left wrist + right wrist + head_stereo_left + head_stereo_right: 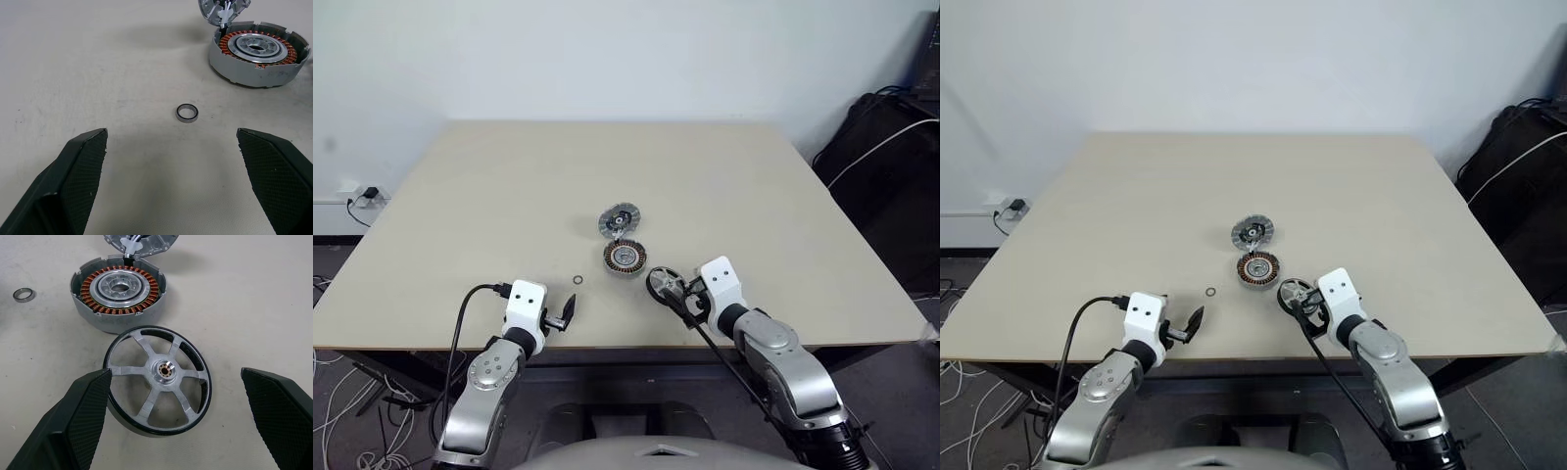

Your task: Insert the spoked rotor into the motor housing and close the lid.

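Left gripper [570, 311] jaws wide apart, right gripper [674, 294] likewise

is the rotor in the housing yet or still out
Out. The spoked rotor lies flat on the table beside the motor housing, whose copper windings and silvery hub are bare, and the right gripper is open around it.

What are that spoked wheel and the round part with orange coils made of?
The wheel looks like metal: matte silvery spokes and hub, with a smooth black rim, perhaps painted or rubber. The round part has a dull grey, cast-looking metal shell, shiny coppery wire windings and a polished silvery centre.
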Controlling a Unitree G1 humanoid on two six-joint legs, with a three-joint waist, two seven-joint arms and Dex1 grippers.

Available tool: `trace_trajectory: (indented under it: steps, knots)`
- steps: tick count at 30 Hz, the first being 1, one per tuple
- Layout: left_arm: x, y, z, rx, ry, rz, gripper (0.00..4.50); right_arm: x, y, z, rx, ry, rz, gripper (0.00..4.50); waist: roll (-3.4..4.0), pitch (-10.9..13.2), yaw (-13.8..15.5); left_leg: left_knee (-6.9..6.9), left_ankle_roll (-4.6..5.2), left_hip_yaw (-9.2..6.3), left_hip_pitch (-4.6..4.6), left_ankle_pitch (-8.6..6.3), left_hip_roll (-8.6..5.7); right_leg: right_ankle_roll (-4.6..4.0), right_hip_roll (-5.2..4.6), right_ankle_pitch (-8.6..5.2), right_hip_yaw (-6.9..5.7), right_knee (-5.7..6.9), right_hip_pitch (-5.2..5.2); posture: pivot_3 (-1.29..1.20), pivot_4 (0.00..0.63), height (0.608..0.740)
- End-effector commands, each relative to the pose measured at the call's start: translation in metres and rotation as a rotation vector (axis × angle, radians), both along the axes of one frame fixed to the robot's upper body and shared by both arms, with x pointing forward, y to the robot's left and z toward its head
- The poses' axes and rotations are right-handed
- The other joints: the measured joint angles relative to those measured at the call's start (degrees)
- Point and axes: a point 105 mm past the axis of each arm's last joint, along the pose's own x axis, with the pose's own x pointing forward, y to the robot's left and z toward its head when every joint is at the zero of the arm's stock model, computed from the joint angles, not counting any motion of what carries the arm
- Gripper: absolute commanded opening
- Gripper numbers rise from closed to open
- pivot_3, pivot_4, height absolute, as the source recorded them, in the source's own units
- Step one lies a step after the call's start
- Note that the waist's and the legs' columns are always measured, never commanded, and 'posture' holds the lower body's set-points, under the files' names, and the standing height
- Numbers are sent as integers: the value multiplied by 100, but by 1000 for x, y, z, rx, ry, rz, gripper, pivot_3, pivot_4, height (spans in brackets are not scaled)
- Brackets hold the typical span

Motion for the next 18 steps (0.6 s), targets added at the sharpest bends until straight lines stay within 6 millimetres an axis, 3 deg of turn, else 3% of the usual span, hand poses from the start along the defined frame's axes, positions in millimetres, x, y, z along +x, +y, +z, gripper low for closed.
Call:
trace_trajectory:
  steps: [1, 18]
  knots:
    - [4, -1, 10, 3, -47, -2, 4467, 3, 1, 15, 6, -60, -4, 4500, 0, 0, 0, 0, 0, 0, 0, 0, 0, 0, 0, 0, 0, 0, 0, 0, 0, 740]
    - [8, 2, 10, 4, -45, 23, 4467, 5, 1, 18, 16, -67, -25, 4500, 1, 4, 1, 0, 0, 0, -1, 0, 0, 0, 0, 0, 0, 0, -1, 0, 0, 740]
